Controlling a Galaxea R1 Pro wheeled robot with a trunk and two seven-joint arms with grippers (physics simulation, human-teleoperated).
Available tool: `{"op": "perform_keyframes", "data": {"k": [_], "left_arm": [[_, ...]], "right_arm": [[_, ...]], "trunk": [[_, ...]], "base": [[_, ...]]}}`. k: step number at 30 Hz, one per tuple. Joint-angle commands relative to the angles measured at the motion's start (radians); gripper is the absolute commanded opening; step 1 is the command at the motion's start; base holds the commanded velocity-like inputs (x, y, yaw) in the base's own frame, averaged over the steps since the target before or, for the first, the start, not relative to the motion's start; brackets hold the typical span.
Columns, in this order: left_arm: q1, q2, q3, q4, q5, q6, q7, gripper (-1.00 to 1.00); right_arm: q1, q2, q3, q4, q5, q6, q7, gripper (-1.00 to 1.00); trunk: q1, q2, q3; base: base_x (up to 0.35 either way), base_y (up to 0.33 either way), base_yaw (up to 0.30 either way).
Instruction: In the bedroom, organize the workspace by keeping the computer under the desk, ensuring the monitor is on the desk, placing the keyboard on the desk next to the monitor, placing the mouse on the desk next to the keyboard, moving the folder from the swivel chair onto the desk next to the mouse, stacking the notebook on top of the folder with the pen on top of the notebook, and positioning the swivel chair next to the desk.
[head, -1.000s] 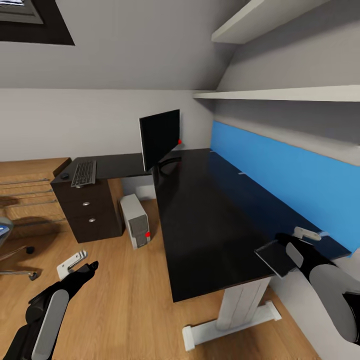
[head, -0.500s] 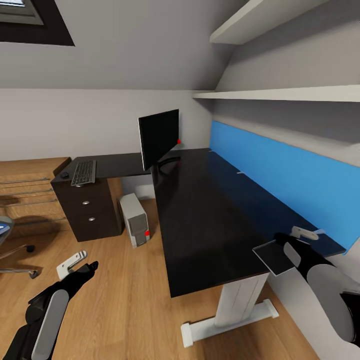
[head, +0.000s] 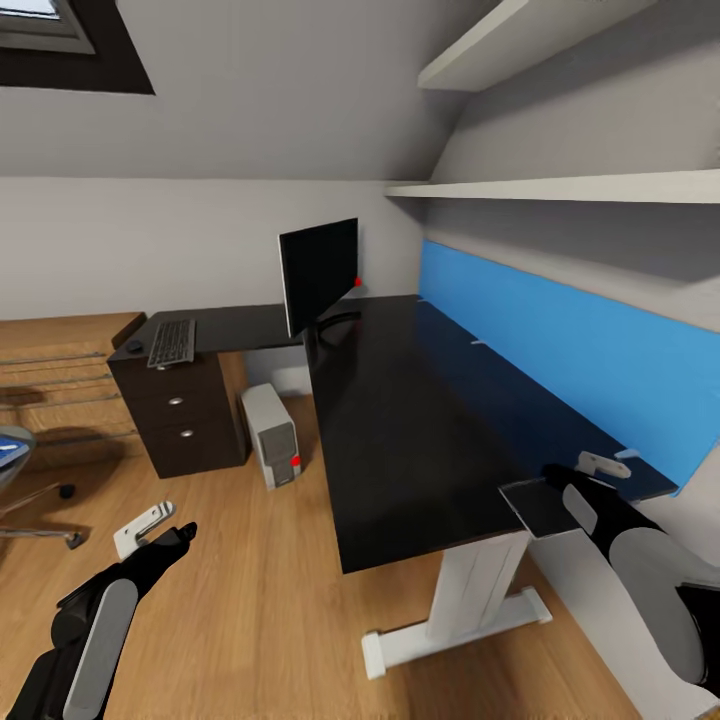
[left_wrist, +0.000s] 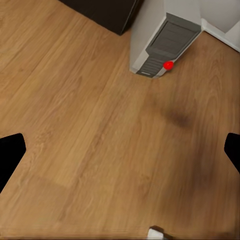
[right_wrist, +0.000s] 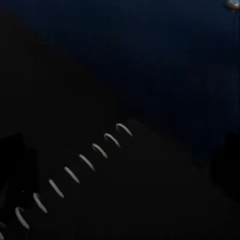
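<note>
Right fingers closed on notebook, held at near end of desk. Left fingers apart, empty, over floor. Monitor, keyboard, mouse on desk; computer beneath.

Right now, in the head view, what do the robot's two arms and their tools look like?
Both arms are glossy black with a light grey oval panel along the forearm. The left tool ends in pale grey-white flat fingers with slots, on a black wrist. The right tool has the same pale fingers. No cables or markings are visible.
</note>
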Motion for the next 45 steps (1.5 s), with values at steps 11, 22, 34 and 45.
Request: {"op": "perform_keyframes", "data": {"k": [11, 22, 34, 45], "left_arm": [[-0.001, 0.0, -0.001, -0.001, 0.011, 0.003, 0.009, 1.0], [-0.001, -0.001, 0.0, -0.001, 0.011, 0.003, 0.009, 1.0], [-0.001, -0.001, -0.001, 0.009, 0.011, 0.003, 0.009, 1.0], [-0.001, -0.001, -0.002, 0.012, 0.011, 0.003, 0.009, 1.0]], "right_arm": [[0.0, 0.001, -0.007, 0.045, -0.007, 0.009, -0.004, 1.0], [0.0, 0.001, -0.007, 0.044, -0.008, 0.009, -0.005, 1.0], [0.0, 0.001, -0.004, 0.034, -0.009, 0.004, -0.008, 1.0], [0.0, 0.024, -0.002, 0.028, -0.007, 0.003, -0.009, 1.0]], "trunk": [[0.0, 0.0, -0.001], [0.0, 0.0, -0.001], [0.0, 0.0, 0.005], [0.0, 0.0, 0.021]], "base": [[-0.054, 0.0, 0.0], [-0.001, 0.0, 0.0], [0.0, 0.0, 0.0], [0.0, 0.0, 0.0]]}}
